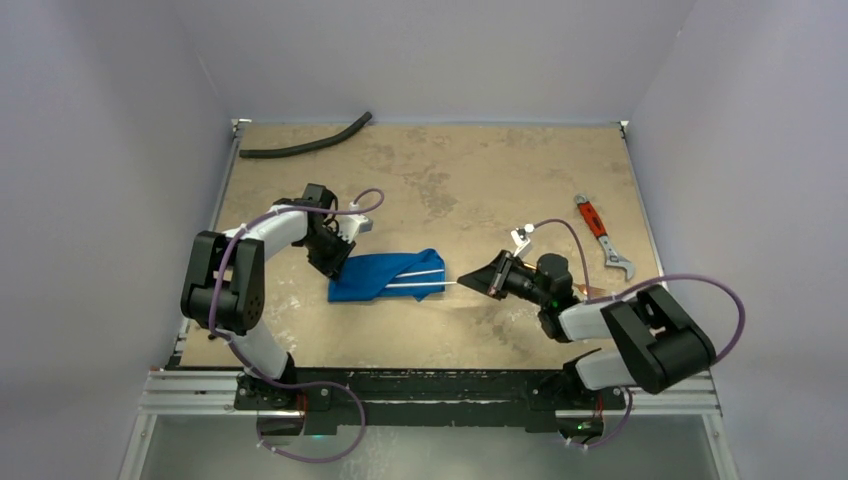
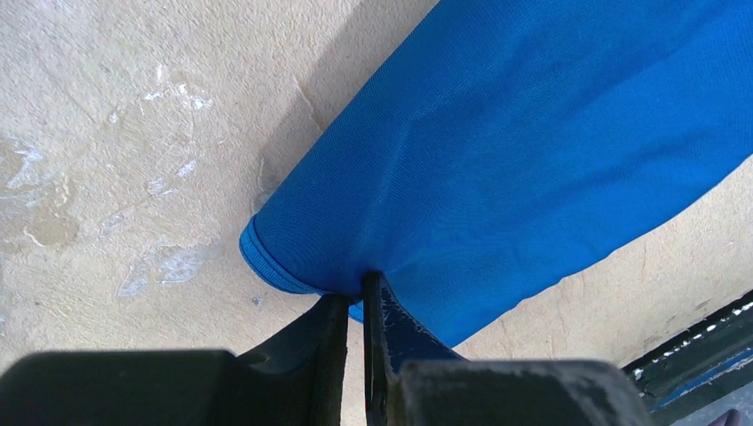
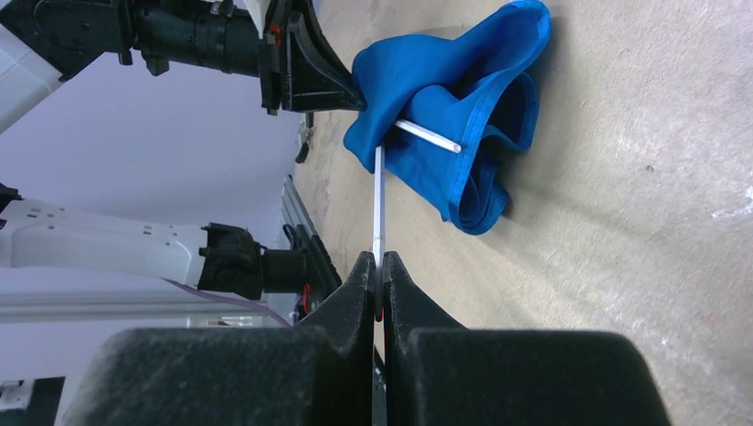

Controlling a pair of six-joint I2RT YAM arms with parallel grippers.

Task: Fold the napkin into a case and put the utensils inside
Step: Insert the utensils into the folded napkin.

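1. My left gripper (image 2: pixel 355 297) is pinching the left end of the napkin (image 1: pixel 385 277), jaws closed on the cloth. The napkin is lying folded between my two arms.
2. My right gripper (image 3: pixel 377 262) is clamping tight on one end of a utensil (image 3: pixel 378 204), whose other end is reaching across the napkin.
3. A second utensil (image 3: pixel 428 136) is lying on the cloth just beside it.
4. The table (image 1: pixel 450 180) is showing a mottled tan top, with pale walls around it.
5. A hose (image 1: pixel 305 143) is lying far left, and a wrench (image 1: pixel 603 235) is lying near the right edge.
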